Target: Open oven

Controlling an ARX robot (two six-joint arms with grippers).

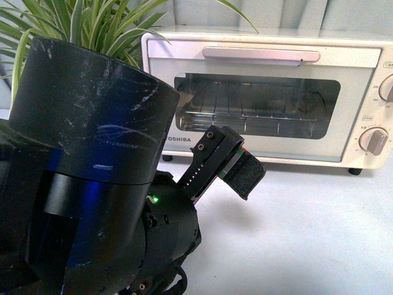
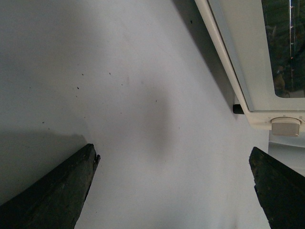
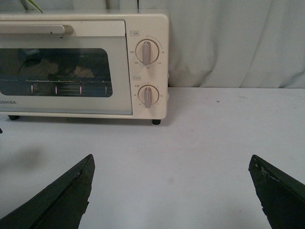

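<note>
From the front, we saw the cream oven (image 1: 264,132) shut at the back of the table (image 1: 307,233), beyond our left pincer (image 1: 236,169). The left wrist camera showed that pincer (image 2: 172,151) spread wide and empty, the oven (image 2: 243,57) to one side, one knob (image 2: 286,127) visible. Only the right wrist camera showed our right pincer (image 3: 171,160), also spread and empty, facing the oven's (image 3: 121,102) right end.

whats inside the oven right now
Through the shut door glass, the oven shows a wire rack with nothing clearly on it. Reflections and the dark glass hide the back wall and floor.
</note>
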